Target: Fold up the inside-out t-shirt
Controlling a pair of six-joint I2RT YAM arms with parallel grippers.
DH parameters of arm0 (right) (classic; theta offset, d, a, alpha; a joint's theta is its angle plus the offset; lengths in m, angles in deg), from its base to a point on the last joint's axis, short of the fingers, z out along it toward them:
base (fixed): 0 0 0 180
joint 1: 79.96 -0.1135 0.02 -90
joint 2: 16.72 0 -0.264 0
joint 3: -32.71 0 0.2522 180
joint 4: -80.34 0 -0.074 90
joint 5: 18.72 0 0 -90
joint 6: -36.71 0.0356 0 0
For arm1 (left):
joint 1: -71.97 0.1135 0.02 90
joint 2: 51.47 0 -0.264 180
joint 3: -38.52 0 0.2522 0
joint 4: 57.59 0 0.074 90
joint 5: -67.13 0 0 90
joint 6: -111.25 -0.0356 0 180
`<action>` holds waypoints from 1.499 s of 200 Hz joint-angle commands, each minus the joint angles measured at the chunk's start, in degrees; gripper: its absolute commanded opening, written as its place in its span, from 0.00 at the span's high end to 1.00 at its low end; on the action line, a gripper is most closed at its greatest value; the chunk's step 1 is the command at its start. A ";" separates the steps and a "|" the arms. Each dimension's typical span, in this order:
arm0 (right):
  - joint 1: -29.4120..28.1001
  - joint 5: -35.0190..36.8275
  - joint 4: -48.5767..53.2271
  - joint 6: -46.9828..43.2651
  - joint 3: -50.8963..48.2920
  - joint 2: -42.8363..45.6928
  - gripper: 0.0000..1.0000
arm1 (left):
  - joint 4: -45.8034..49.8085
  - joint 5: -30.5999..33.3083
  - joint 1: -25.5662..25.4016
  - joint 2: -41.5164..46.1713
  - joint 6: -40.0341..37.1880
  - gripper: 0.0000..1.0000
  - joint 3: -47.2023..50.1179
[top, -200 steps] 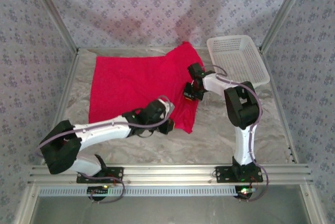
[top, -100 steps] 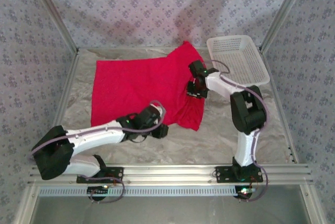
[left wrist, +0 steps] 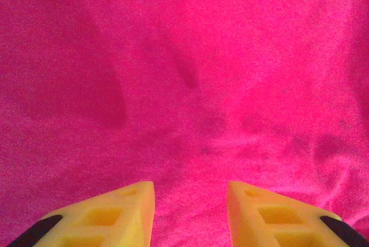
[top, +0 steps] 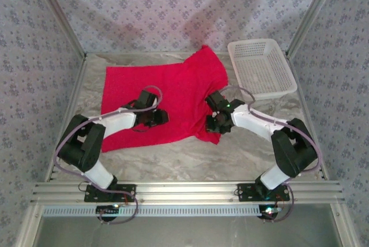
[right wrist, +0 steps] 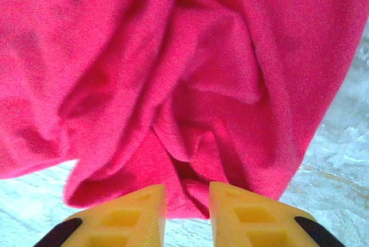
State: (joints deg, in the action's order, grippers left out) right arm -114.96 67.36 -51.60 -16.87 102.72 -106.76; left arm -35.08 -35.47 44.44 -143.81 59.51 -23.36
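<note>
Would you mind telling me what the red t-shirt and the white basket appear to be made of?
The red t-shirt looks like soft, matte cloth, probably knit: it lies in loose folds. The white basket looks like rigid moulded plastic: regular lattice walls, smooth rim.

A: Where is the inside-out t-shirt (top: 173,91) found?

B: It is spread over the far left and middle of the table (top: 248,154), with one part drawn out toward the far right.

A: How are the arms placed?

B: The left gripper (top: 162,118) is held over the cloth's near middle. The right gripper (top: 214,123) is set at the rumpled near right corner. Both grippers' jaws stand part open.

A: And the white basket (top: 233,56)?

B: It is set at the far right, just beside the shirt.
</note>
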 commanded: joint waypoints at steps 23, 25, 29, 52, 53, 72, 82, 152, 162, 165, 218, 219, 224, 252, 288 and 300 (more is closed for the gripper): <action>-1.18 -0.16 -3.35 0.14 3.16 -5.85 0.67 | -2.27 -3.99 3.46 3.20 0.59 0.63 3.05; -1.18 -0.24 -3.39 0.14 3.30 -6.09 0.66 | -2.25 -3.94 3.63 3.32 0.59 0.64 3.21; -1.23 -0.20 -3.45 0.12 3.61 -6.63 0.65 | -2.25 -4.01 3.85 3.53 0.59 0.64 3.50; -1.29 0.52 -3.11 0.12 5.21 -9.34 0.64 | -2.33 -4.85 5.85 4.46 0.50 0.64 4.71; -1.29 0.55 -3.02 0.13 5.28 -9.44 0.64 | -2.34 -4.87 5.96 4.45 0.50 0.64 4.80; -1.20 1.38 -2.54 0.10 6.18 -10.74 0.74 | -2.51 -5.57 8.39 5.69 0.59 0.64 5.78; -1.16 2.01 -2.06 0.12 6.65 -10.86 0.85 | -2.55 -5.66 9.51 6.09 0.58 0.64 6.17; -2.17 3.73 14.15 -4.57 10.73 3.27 1.00 | 0.86 -2.88 20.45 3.33 -0.88 0.67 8.13; -1.79 2.11 16.55 -5.60 11.07 7.11 1.00 | 0.44 -2.93 22.51 3.21 -0.82 0.68 9.02; -1.65 1.43 17.30 -6.03 11.20 8.28 1.00 | 0.33 -2.91 23.06 3.21 -0.82 0.69 9.27; 0.20 -12.79 20.81 -8.80 6.60 24.22 1.00 | 0.48 -1.65 26.20 2.32 -2.05 0.70 10.24; 0.20 -12.78 20.81 -8.68 6.42 24.43 1.00 | 0.47 -1.64 26.16 2.24 -2.05 0.70 10.24; 0.20 -13.02 20.81 -8.24 5.43 25.50 1.00 | 0.47 -1.70 26.19 2.25 -2.05 0.70 10.24; 1.00 -8.27 23.86 -5.85 -0.50 30.74 1.00 | 1.40 -0.94 26.20 2.75 -2.67 0.70 9.73; 1.51 0.24 25.52 1.59 -9.06 35.62 0.97 | 4.20 -0.94 26.16 5.12 -3.69 0.70 8.27; 1.53 0.65 24.27 4.43 -11.31 36.55 0.75 | 6.01 -0.88 26.20 7.64 -4.00 0.68 7.83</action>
State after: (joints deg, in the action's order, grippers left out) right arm -113.56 63.29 -29.02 -18.94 95.38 -72.47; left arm -36.00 -38.99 70.10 -139.50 57.31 -14.83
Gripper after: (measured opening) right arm 0.078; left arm 0.307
